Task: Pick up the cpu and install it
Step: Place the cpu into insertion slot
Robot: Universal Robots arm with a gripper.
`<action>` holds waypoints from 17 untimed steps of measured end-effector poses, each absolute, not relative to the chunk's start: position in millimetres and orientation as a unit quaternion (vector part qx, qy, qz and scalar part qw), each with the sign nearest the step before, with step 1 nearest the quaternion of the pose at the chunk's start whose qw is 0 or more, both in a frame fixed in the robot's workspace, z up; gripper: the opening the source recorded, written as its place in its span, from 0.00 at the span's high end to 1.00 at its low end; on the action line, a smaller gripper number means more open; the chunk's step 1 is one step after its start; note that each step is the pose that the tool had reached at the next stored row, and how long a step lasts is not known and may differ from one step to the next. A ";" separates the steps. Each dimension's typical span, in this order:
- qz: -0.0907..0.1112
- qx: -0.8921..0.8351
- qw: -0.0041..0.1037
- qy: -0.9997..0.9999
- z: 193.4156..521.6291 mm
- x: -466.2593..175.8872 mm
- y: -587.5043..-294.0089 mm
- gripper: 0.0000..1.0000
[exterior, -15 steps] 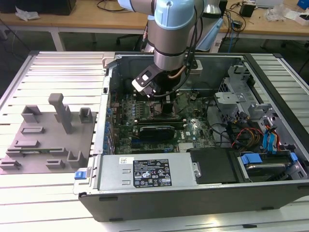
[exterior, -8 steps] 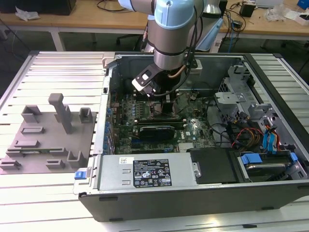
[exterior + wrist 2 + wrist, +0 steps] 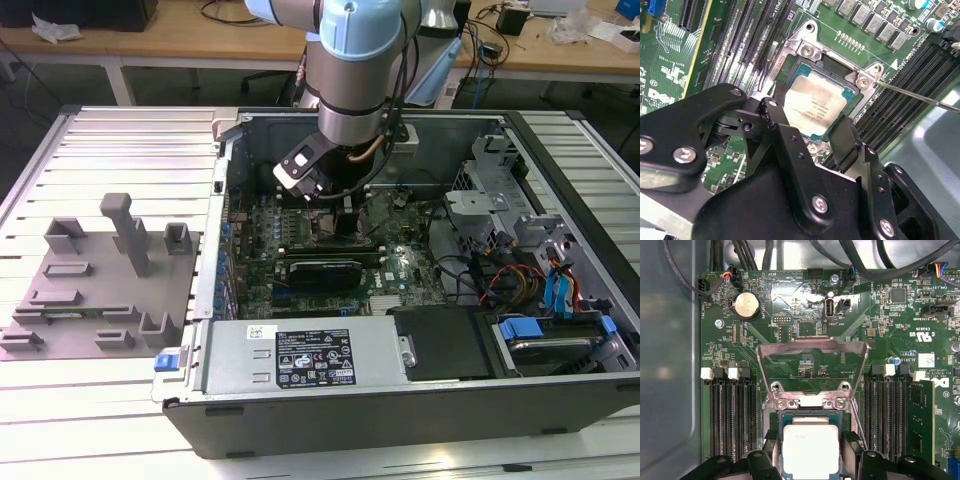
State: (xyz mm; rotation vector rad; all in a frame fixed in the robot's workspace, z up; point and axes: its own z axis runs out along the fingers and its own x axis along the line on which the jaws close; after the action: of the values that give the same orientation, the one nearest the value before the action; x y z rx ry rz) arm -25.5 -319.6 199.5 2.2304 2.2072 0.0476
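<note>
Pale silver-topped, the small square cpu [image 3: 810,452] lies in the socket of the green motherboard [image 3: 790,295]. The black fingers [image 3: 772,452] of the gripper [image 3: 811,440] are clenched on two opposite edges of the cpu. In the second wrist view the cpu [image 3: 815,102] lies level inside the steel socket frame [image 3: 807,50], a corner of its green substrate showing, with one of the fingers [image 3: 782,130] on either side. The bright hinged metal load plate [image 3: 812,347] stands swung up beyond the socket, and rows of black memory slots [image 3: 732,420] flank it. A round silver coin cell [image 3: 747,305] sits farther out on the board.

In the exterior view the grey and pale-blue robot arm [image 3: 350,70] reaches down at twelve o'clock into the open dark computer case [image 3: 400,420]. A long black rectangular expansion card [image 3: 325,272] lies near the view's centre. At nine o'clock, right beside the case, a grey plastic plate with upright blocks [image 3: 100,300] rests on the ribbed metal bench [image 3: 130,140].
</note>
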 end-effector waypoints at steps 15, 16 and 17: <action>0.014 0.711 0.003 0.703 199.6 -25.4 -319.5 0.47; 0.014 0.711 0.003 0.703 199.6 -25.4 -319.5 0.47; 0.014 0.712 0.003 0.702 199.8 -25.1 -319.6 0.47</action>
State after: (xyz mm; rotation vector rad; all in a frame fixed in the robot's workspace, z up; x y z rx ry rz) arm -25.1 -319.6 199.8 2.2318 2.2026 0.0438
